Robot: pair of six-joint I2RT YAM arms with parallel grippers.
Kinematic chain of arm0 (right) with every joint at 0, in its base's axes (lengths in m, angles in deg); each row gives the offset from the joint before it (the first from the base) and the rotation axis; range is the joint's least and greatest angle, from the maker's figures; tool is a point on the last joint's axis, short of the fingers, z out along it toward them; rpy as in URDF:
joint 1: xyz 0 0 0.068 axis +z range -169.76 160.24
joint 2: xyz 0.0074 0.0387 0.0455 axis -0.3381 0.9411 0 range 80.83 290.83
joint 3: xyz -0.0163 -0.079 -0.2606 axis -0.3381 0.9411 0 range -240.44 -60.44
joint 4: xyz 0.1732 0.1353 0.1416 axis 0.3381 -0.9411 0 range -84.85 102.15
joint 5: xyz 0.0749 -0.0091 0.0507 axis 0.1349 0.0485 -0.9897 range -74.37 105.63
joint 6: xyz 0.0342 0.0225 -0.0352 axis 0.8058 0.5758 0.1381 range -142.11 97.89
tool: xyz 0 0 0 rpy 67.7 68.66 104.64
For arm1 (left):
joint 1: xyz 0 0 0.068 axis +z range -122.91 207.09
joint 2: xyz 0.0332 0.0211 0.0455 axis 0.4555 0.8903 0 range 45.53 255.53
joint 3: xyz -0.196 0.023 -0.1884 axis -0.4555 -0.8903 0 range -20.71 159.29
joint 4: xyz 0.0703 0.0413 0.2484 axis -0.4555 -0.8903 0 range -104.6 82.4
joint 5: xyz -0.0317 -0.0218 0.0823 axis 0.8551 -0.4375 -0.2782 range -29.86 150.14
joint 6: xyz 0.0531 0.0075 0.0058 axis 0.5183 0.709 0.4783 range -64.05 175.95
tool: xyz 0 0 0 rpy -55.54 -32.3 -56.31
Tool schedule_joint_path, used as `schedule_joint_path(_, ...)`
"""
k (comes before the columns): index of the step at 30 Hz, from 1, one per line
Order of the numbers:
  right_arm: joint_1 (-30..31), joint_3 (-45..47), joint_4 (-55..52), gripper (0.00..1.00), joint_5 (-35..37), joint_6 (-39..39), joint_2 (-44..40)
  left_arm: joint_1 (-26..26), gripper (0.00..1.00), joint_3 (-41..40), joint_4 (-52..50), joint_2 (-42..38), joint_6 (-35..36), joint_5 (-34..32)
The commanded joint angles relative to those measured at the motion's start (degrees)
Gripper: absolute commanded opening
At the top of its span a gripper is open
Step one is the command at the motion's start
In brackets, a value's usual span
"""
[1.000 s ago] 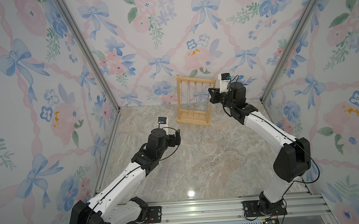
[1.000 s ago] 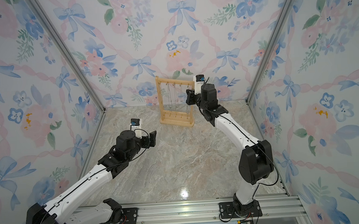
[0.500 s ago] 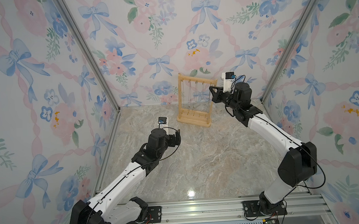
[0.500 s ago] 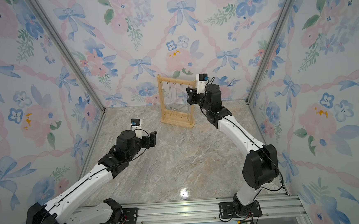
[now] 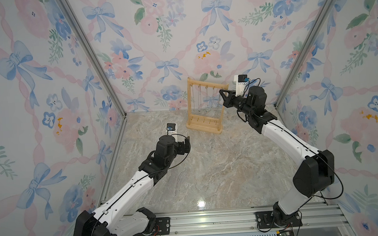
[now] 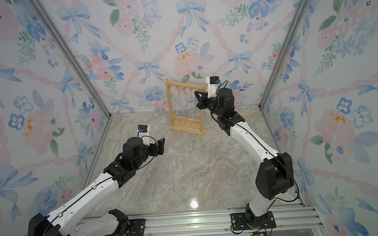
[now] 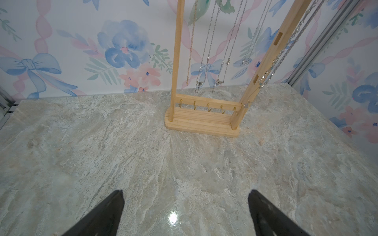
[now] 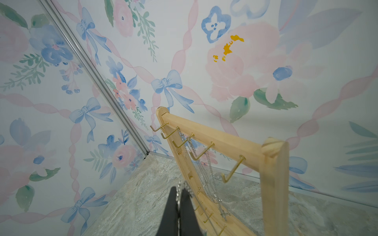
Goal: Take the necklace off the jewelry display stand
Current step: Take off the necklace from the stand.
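The counter point(image 5: 209, 171) carries the jewelry display stand point(image 5: 204, 126), upright near its back edge and its top slightly to the right of where it was a second ago. The right arm's elbow has swung out toward the right edge. The right gripper point(image 8: 179, 189) stays at the stand's top right corner, jaws shut on the necklace point(image 8: 181, 185), a silver chain. The left gripper point(image 7: 186, 192) hangs over the counter's left-middle as before, jaws wide apart, holding nothing. The nearest hook point(image 8: 233, 169) is bare.

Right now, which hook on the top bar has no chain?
The end hook beside the post nearest the right pincer; the others farther along carry chains.
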Motion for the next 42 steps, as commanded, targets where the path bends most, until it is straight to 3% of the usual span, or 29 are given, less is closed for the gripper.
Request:
schedule_joint_path(1, -0.22, 1.04, 1.38, 0.00, -3.04, 0.45, -3.13, 0.44, 0.98, 0.26, -0.41, 0.53, -0.60, 0.23)
schedule_joint_path(10, 2.61, 3.44, -6.23, 0.00, -6.69, -7.41, -8.70, 0.86, 0.98, 0.43, 0.00, -0.24, 2.94, 3.20)
schedule_joint_path(15, 4.64, 6.13, -9.91, 0.00, -9.47, -11.93, -13.07, 1.52, 0.98, -0.31, 2.48, -1.24, 4.48, 8.42)
schedule_joint_path(31, 6.54, 12.20, -17.59, 0.00, -17.66, -17.78, -22.16, 0.52, 0.97, -2.59, 15.73, -2.53, 5.33, 40.56)
schedule_joint_path(42, 6.54, 13.79, -21.14, 0.00, -19.83, -20.47, -24.85, -3.69, 0.92, 3.07, 16.06, 3.25, 5.36, 42.52)
